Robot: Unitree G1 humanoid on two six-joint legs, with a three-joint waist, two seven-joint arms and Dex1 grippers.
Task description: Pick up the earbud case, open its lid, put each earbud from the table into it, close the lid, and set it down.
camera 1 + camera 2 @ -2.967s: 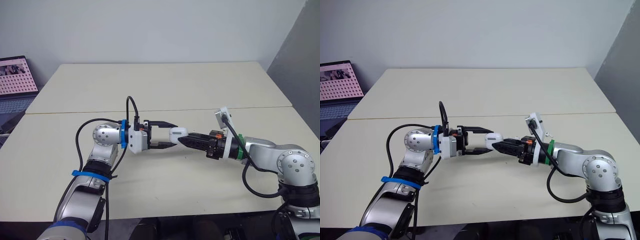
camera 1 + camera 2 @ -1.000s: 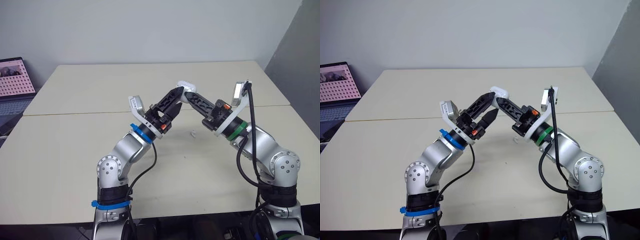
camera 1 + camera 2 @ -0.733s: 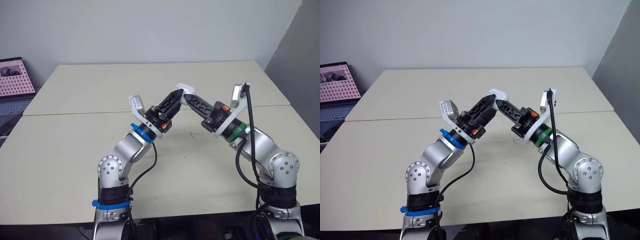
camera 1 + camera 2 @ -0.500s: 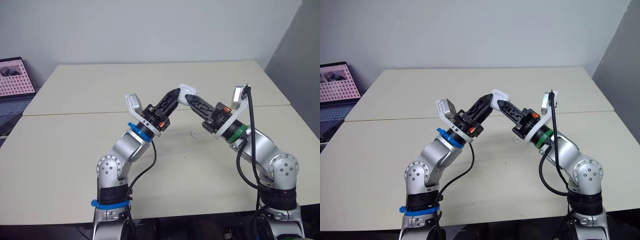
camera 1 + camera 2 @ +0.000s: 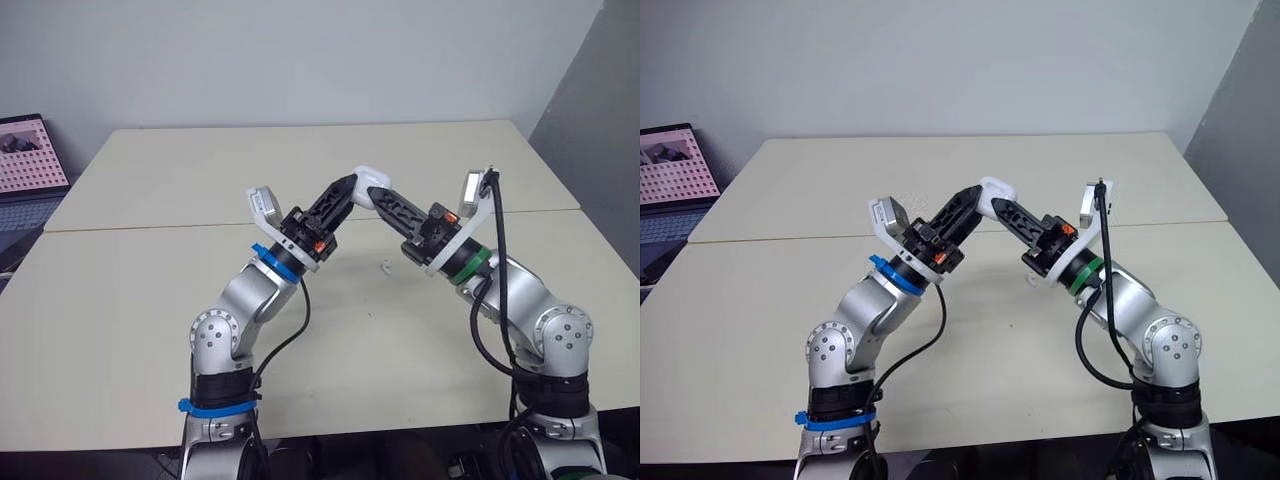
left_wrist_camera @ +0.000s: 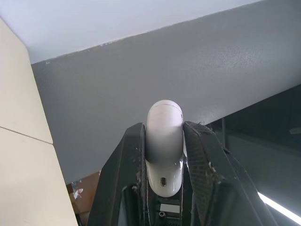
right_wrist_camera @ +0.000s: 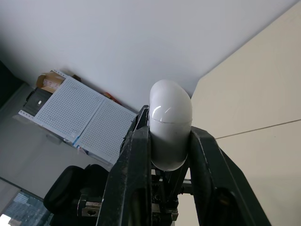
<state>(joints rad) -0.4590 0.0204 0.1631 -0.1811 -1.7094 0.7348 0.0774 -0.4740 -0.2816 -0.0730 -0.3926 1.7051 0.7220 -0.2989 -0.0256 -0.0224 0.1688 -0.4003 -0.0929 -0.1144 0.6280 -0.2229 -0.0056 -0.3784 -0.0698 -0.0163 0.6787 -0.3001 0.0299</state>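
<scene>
High above the surface [image 5: 140, 300], the white earbud case [image 5: 366, 178] is clamped by both the left hand [image 5: 349, 186] and the right hand [image 5: 374, 194], with one earbud [image 5: 385, 267] lying below.

No legible text anywhere, laptop screen [image 5: 35, 155] (pink dotted grid) perhaps carries writing, unreadable

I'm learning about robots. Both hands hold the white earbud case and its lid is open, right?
Not quite. The left hand and right hand do hold the earbud case, but its lid is shut, as the right wrist view shows.
</scene>
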